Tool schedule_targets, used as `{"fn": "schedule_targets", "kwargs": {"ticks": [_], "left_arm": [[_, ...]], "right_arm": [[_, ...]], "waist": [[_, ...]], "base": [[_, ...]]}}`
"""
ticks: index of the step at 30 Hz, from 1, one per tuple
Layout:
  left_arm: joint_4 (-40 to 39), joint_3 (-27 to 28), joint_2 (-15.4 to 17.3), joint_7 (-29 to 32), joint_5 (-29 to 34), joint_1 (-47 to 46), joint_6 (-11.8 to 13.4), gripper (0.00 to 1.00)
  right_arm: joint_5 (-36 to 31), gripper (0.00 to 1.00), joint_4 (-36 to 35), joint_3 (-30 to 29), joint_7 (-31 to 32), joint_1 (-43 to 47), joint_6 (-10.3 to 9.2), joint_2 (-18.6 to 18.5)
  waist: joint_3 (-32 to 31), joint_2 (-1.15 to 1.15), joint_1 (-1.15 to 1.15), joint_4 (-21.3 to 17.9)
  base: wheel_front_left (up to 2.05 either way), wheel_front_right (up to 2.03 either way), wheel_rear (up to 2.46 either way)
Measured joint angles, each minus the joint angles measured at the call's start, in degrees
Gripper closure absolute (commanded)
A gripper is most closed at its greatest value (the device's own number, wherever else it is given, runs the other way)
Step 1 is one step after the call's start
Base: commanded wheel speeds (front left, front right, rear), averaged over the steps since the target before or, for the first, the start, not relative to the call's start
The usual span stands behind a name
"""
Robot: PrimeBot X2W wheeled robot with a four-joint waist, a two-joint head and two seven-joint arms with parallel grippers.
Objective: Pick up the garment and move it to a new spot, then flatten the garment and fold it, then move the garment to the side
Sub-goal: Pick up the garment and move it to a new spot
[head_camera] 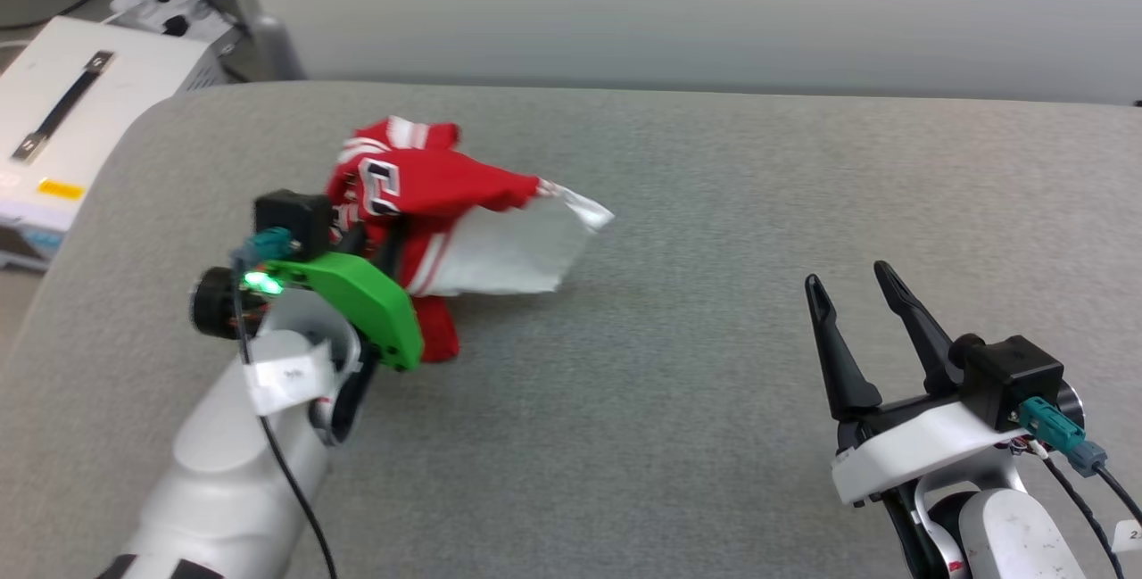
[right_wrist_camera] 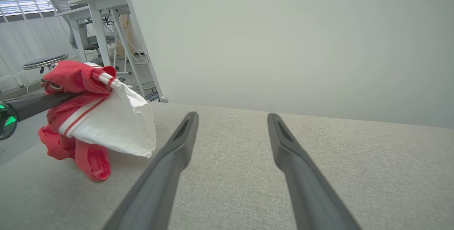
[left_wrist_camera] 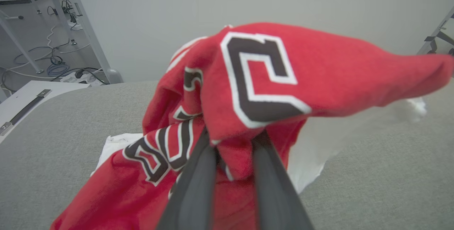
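The garment (head_camera: pixel 419 186) is a red jersey with white sleeves, striped trim and black white-edged lettering. It hangs bunched above the grey table, lifted at the left. My left gripper (head_camera: pixel 370 235) is shut on a fold of it; in the left wrist view both dark fingers (left_wrist_camera: pixel 198 173) pinch red cloth (left_wrist_camera: pixel 283 81) between them. A white sleeve (head_camera: pixel 508 249) trails out to the right, and the lowest red part touches the table. In the right wrist view the garment (right_wrist_camera: pixel 92 116) shows at the left. My right gripper (head_camera: pixel 861 289) stands open at the lower right, far from the cloth, nothing between its fingers (right_wrist_camera: pixel 177 145).
The grey fabric-covered table (head_camera: pixel 714 204) stretches wide to the right of the garment and in front of it. A white case with a handle (head_camera: pixel 62 106) and cables lie on the floor beyond the table's left rear corner. A pale wall runs behind.
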Motion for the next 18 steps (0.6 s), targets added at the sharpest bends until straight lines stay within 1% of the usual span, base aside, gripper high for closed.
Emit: {"fn": "schedule_targets", "kwargs": {"ticks": [3,6,10,12,16,18], "left_arm": [[-3.16,-2.40,-1.62,1.70,0.25,1.07,-0.38,1.00],[-6.13,-6.05,-4.26,4.07,1.53,1.58,-1.14,1.00],[-8.03,-10.89,-7.87,6.88,2.36,2.87,-2.07,1.00],[-8.18,-13.46,-9.03,8.10,2.79,3.75,-2.36,1.00],[-7.51,-18.36,-10.29,10.32,3.15,5.85,-2.89,1.00],[-6.75,-20.12,-10.35,11.18,3.21,6.75,-3.09,1.00]], "right_arm": [[-0.04,0.00,-0.24,-0.32,0.36,0.23,0.00,0.11],[-0.04,0.00,-0.88,-1.09,0.58,0.41,0.00,0.20],[-0.04,0.00,-1.85,-1.55,0.89,0.49,0.00,0.22],[-0.04,0.00,-2.23,-1.53,0.89,0.49,0.00,0.24],[0.02,0.00,-2.65,-1.76,0.81,0.47,0.00,0.30],[0.05,0.00,-2.59,-1.83,0.67,0.45,0.00,0.36]], "waist": [[-0.42,0.00,0.00,-2.43],[-0.64,0.00,0.00,-5.18],[-0.27,0.00,0.00,-8.36],[0.28,0.00,0.00,-9.61],[2.38,0.00,0.00,-11.24],[3.55,0.00,0.00,-11.68]], "base": [[0.00,0.00,0.00],[0.00,0.00,0.00],[0.00,0.00,0.00],[0.00,0.00,0.00],[0.00,0.00,0.00],[0.00,0.00,0.00]]}}
